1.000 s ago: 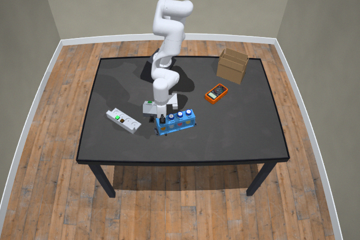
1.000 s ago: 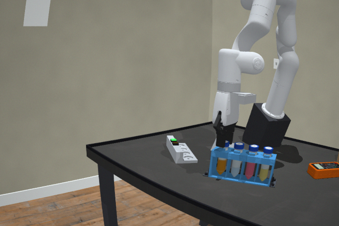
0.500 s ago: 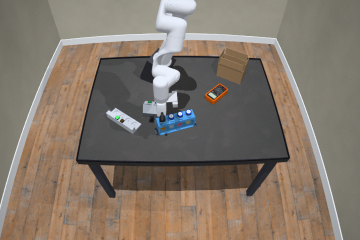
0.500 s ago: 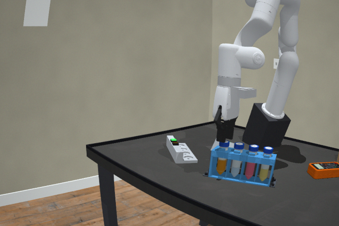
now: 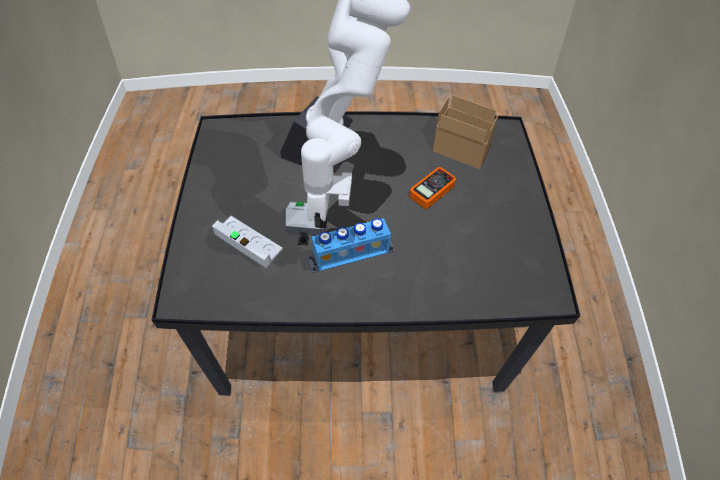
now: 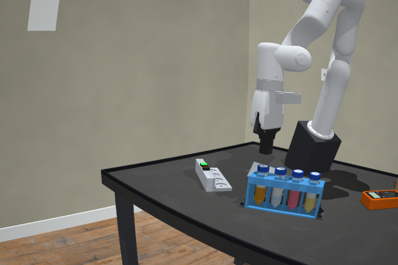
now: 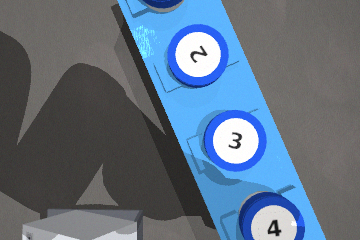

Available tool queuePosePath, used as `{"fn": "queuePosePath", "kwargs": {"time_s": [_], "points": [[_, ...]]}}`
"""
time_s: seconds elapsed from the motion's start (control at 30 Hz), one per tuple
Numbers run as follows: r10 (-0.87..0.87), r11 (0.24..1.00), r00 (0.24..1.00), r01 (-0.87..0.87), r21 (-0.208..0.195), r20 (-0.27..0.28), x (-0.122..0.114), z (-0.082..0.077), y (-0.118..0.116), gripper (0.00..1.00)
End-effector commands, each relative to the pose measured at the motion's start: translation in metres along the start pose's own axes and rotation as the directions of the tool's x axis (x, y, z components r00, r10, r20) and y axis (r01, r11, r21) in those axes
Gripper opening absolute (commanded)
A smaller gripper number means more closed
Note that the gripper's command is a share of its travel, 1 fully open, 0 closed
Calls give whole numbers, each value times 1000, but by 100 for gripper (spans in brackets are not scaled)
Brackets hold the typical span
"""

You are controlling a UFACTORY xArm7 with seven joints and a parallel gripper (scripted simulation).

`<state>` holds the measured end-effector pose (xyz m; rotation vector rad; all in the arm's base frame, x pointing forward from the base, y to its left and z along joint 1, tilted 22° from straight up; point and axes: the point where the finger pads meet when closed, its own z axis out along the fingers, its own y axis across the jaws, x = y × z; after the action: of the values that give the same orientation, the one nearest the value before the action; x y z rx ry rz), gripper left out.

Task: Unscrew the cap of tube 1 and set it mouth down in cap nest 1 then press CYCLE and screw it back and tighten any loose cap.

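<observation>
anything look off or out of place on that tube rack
Nothing stands out. The blue rack sits flat, and all four tubes carry blue caps; cap 1 is on. No spill shows. The gripper hangs shut above the table, holding nothing.
</observation>
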<state>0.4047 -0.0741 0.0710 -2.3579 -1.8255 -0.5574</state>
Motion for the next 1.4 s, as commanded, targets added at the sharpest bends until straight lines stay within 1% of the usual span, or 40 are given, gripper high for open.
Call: {"fn": "queuePosePath", "kwargs": {"time_s": [0.0,0.03,0.13,0.3,0.37,0.77,1.07,1.27,1.37], "points": [[20,1000,1000,-20,-10,0,-16,-2,-24,0],[20,1000,1000,-20,-10,0,-19,-2,-29,0],[20,1000,1000,-20,-10,0,-19,-2,-29,0],[20,1000,1000,-20,-10,0,-39,14,-61,0],[20,1000,1000,-20,-10,0,-39,14,-61,0],[20,1000,1000,-20,-9,1,-88,53,-139,0],[20,1000,1000,-20,-9,1,-88,53,-139,0],[20,1000,1000,-20,-9,1,-88,71,-139,0],[20,1000,1000,-20,-9,1,-88,71,-139,0]]}}
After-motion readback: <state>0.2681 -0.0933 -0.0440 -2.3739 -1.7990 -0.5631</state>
